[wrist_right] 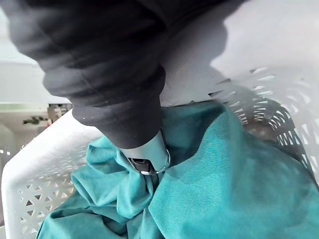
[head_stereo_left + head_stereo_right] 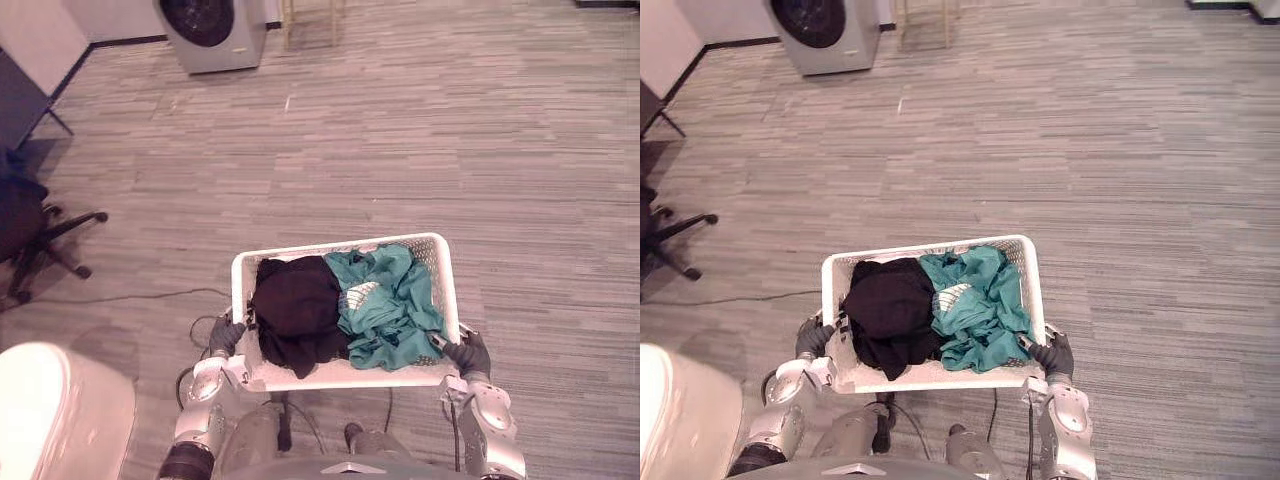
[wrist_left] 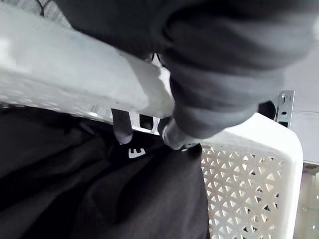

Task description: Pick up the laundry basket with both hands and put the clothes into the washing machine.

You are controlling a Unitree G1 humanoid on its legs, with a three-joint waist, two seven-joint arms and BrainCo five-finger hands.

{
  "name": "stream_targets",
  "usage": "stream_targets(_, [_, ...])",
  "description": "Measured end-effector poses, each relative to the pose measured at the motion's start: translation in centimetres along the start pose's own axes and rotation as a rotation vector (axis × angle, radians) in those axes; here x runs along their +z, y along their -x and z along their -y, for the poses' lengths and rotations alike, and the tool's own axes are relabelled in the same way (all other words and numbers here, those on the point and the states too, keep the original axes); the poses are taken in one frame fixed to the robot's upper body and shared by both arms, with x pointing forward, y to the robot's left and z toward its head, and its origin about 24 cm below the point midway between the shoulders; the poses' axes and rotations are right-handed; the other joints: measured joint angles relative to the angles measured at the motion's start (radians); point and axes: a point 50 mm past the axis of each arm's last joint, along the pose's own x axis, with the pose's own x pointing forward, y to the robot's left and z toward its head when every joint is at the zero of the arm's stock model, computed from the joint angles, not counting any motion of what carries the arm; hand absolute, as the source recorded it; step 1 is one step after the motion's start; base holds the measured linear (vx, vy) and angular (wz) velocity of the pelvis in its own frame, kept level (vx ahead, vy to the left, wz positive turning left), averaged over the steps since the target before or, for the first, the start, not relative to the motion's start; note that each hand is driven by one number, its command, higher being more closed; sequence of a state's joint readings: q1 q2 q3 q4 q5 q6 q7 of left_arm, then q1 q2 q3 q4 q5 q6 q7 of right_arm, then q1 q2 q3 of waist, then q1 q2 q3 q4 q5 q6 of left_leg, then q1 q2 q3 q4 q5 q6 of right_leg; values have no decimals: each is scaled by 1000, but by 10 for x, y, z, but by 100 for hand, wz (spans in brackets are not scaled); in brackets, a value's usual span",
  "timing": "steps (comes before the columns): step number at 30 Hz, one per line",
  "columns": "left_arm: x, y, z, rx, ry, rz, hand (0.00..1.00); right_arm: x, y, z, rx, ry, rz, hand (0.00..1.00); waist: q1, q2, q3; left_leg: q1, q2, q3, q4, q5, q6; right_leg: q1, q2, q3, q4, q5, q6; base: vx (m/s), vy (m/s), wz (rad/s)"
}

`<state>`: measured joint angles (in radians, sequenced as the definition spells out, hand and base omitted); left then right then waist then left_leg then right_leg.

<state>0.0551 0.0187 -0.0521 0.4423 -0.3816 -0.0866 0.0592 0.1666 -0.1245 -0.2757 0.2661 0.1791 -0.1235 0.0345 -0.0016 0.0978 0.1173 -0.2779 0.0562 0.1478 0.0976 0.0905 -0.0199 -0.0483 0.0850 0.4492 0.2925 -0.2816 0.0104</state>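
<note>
— Hands first: what did the left hand [image 2: 227, 336] and the right hand [image 2: 470, 352] do?
— Each curled its fingers over a side rim of the white laundry basket [image 2: 345, 246] and held it.
— What lay inside?
— Some black clothes [image 2: 295, 305] on the left, touching teal clothes [image 2: 392, 300] on the right.
— And around?
— The washing machine [image 2: 212, 35] stood far off by the wall [image 2: 110, 12]. Striped grey floor [image 2: 420, 150] lay between. A black office chair [image 2: 25, 225] stood left, a white round thing [image 2: 55, 405] near the left arm.

White basket [image 2: 340, 248] holds black, teal clothes [image 2: 392, 300]; washer [image 2: 212, 38] distant
</note>
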Motion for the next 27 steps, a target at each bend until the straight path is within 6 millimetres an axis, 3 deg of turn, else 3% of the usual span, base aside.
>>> stream_targets(1, [1,-1,-1,5,-1,2,100,-3,0,-3,2,-12,-12,100,-10,-25,-7,3,-27,21,1,6,3,-12,-27,14,20,-14,11,265,319,-55])
stream_targets(2, [3,-1,-2,8,1,11,100,-7,-1,-4,-2,-23,-26,100,-14,-47,-17,27,-65,48,-32,-6,26,-21,-63,36,42,-35,45,274,355,-29])
stream_targets(4, [3,0,-2,11,1,8,100,-7,-1,-4,-2,-22,-28,100,-16,-51,-17,86,-117,82,-81,-19,57,-30,-96,66,123,-41,71,267,313,-35])
stream_targets(6, [2,1,-6,23,-5,6,100,-9,0,-7,3,-22,-41,100,-14,-51,-17,133,-135,100,-100,-31,76,-64,-79,70,259,-30,144,172,154,-26])
stream_targets(7, [4,2,-10,37,-16,12,100,-12,1,-12,10,-28,-53,100,-16,-48,-16,156,-133,100,-103,-42,91,-111,-55,74,377,-5,204,149,130,-14])
stream_targets(8, [7,1,-13,44,-24,22,100,-13,1,-16,20,-40,-55,100,-15,-48,-16,168,-129,103,-104,-44,93,-154,-33,78,455,-4,210,124,120,-10])
stream_targets(11, [13,0,-20,70,-20,44,100,-11,-6,-28,57,-43,-54,100,-4,-50,-12,191,-103,116,-121,-55,83,-242,-41,25,423,-37,176,35,75,-26])
stream_targets(13, [14,0,-22,77,-23,45,100,-11,-8,-30,66,-44,-56,100,1,-50,-12,192,-80,117,-118,-68,70,-269,-45,3,282,-37,171,-43,-42,-10])
stream_targets(14, [13,0,-24,80,-26,39,100,-10,-9,-31,67,-44,-52,100,0,-52,-12,192,-72,110,-117,-77,55,-261,-48,9,154,-6,170,-30,-89,10])
stream_targets(15, [11,0,-24,81,-28,32,100,-12,-8,-30,65,-44,-59,100,-3,-62,-10,193,-75,103,-115,-78,49,-254,-59,9,82,38,145,-22,-142,25])
stream_targets(16, [10,0,-25,83,-29,24,100,-14,-6,-29,62,-44,-69,100,-10,-81,-6,195,-87,93,-113,-81,42,-246,-75,5,42,77,118,-2,-175,40])
stream_targets(17, [5,0,-25,88,-26,3,100,-18,-6,-28,57,-41,-87,100,-17,-101,-3,200,-104,78,-112,-84,33,-232,-92,3,9,147,117,36,-205,46])
stream_targets(18, [-4,1,-21,87,-6,-28,100,-18,-7,-20,40,-22,-92,100,-21,-75,-1,201,-85,67,-117,-83,19,-221,-83,-22,-18,166,108,61,-159,31])
stream_targets(20, [-8,2,-16,84,12,-39,100,-17,-8,-15,35,-3,-89,100,-6,-47,-1,193,-50,67,-120,-73,-1,-205,-61,-31,-76,217,95,106,-128,2])
stream_targets(23, [-8,1,-15,80,17,-38,100,-17,-7,-13,28,-6,-88,100,-10,-45,-2,214,-13,45,-144,-55,-21,-175,-35,-65,-113,246,79,91,-110,8])
stream_targets(24, [-9,4,-24,98,-3,-45,100,-26,-4,-20,39,-23,-113,100,6,-35,-10,227,-13,21,-174,-21,-20,-127,-48,-104,-194,291,72,38,-50,10])
stream_targets(27, [-10,4,-24,98,-3,-45,100,-26,-4,-19,39,-23,-114,100,5,-35,-10,227,-13,21,-174,-21,-20,-127,-48,-104,-194,291,72,0,0,0])
